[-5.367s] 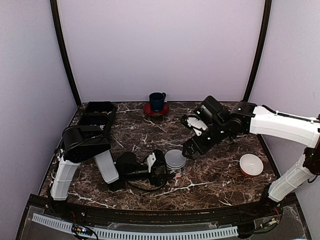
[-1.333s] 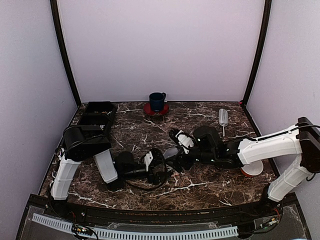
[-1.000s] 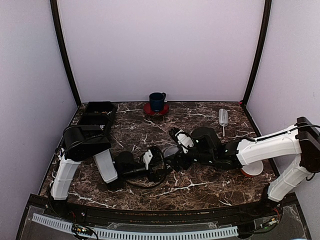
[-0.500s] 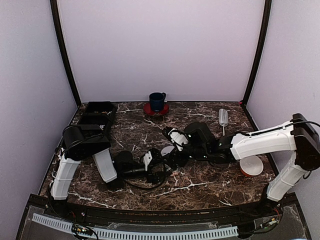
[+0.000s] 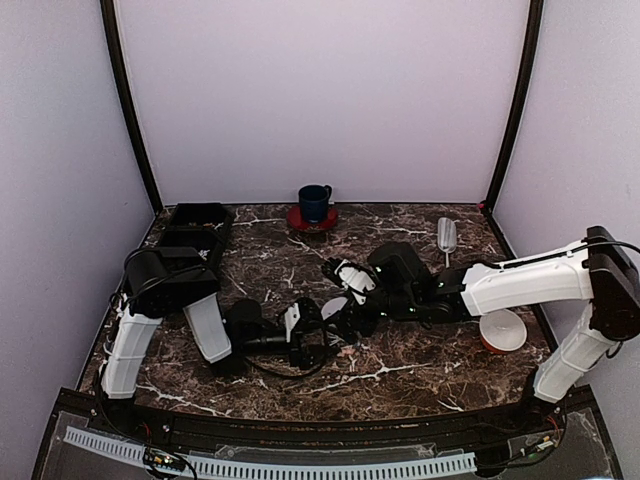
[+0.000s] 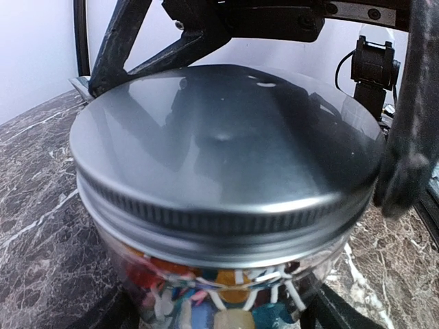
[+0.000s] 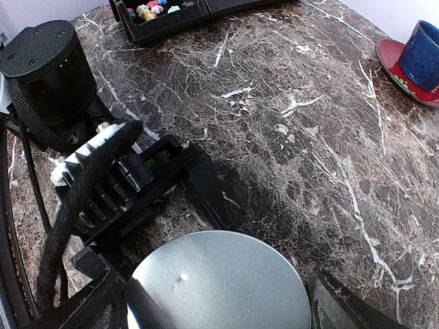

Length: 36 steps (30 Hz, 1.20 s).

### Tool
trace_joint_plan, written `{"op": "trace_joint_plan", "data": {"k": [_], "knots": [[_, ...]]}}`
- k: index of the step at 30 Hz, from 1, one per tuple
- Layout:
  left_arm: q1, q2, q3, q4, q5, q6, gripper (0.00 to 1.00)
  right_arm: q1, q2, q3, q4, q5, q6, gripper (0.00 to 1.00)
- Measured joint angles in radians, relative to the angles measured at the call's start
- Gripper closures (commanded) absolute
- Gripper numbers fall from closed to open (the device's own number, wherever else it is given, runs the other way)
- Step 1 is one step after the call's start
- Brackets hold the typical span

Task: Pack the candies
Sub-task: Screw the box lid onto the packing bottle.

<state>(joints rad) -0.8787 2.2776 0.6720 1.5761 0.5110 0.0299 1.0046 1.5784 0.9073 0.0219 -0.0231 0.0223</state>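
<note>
The left wrist camera is showing the candies (image 6: 206, 298) lying inside the clear jar (image 6: 144, 274) under its steel lid (image 6: 226, 137), with the left gripper (image 5: 312, 338) clamping the jar. The right wrist camera is showing only the lid's top, the right gripper (image 7: 218, 305) closing wide-set jaws around its rim, and a black tray (image 7: 171, 17) beyond. Everything is sitting on a dark marble table (image 5: 400, 365) enclosed by lilac walls (image 5: 320, 100).
</note>
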Motion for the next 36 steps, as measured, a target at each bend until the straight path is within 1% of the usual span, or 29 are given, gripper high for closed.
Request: {"op": "trace_joint_plan", "data": {"k": [3,8,15,19,26,27,28,36], "knots": [[0.0,0.005,0.0,0.013,-0.022,-0.018,0.23,-0.002,0.0,-0.002,0.008,0.0,0.018,0.12],[-0.001,0.014,0.0,0.037,-0.063,-0.047,0.23,-0.004,0.0,-0.031,0.071,0.025,0.066,0.13],[-0.013,0.015,-0.006,0.047,-0.121,-0.068,0.23,0.025,0.0,-0.062,0.137,0.116,0.124,0.14],[-0.018,0.015,-0.006,0.048,-0.146,-0.069,0.22,0.034,0.0,-0.078,0.173,0.155,0.157,0.13],[-0.025,0.015,-0.005,0.05,-0.179,-0.068,0.22,0.045,0.0,-0.066,0.15,0.203,0.211,0.07],[-0.026,0.015,-0.005,0.05,-0.184,-0.07,0.22,0.046,0.0,-0.063,0.144,0.206,0.215,0.05],[-0.026,0.015,-0.005,0.049,-0.197,-0.072,0.22,0.047,-0.001,-0.061,0.138,0.207,0.219,0.01],[-0.006,0.015,-0.006,0.049,-0.262,-0.084,0.22,0.054,-0.04,-0.06,0.082,0.195,0.225,0.03]]}}
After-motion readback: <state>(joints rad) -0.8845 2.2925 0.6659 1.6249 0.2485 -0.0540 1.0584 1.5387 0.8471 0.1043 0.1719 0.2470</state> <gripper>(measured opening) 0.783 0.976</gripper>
